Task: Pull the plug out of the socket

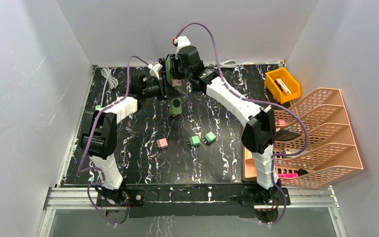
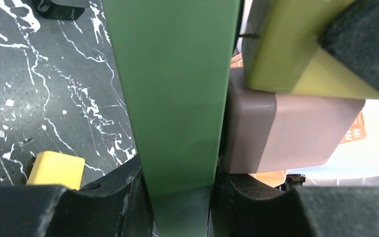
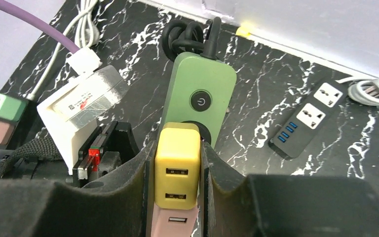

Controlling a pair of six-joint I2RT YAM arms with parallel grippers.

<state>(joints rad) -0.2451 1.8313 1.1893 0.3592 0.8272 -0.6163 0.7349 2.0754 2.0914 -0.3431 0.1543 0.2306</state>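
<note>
The green socket strip (image 3: pixel 200 84), with a round power button (image 3: pixel 200 101) on its face, is turned on edge over the far middle of the table, pinched in the left tool (image 2: pixel 180 197). A yellow plug (image 3: pixel 177 158) with two USB ports stands on that face, gripped by the right tool (image 3: pixel 177 170). One prong shows in the thin gap between plug and strip.

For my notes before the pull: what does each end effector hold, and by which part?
Left end effector: green power strip, across its faces. Right end effector: yellow plug, by its sides.
</note>
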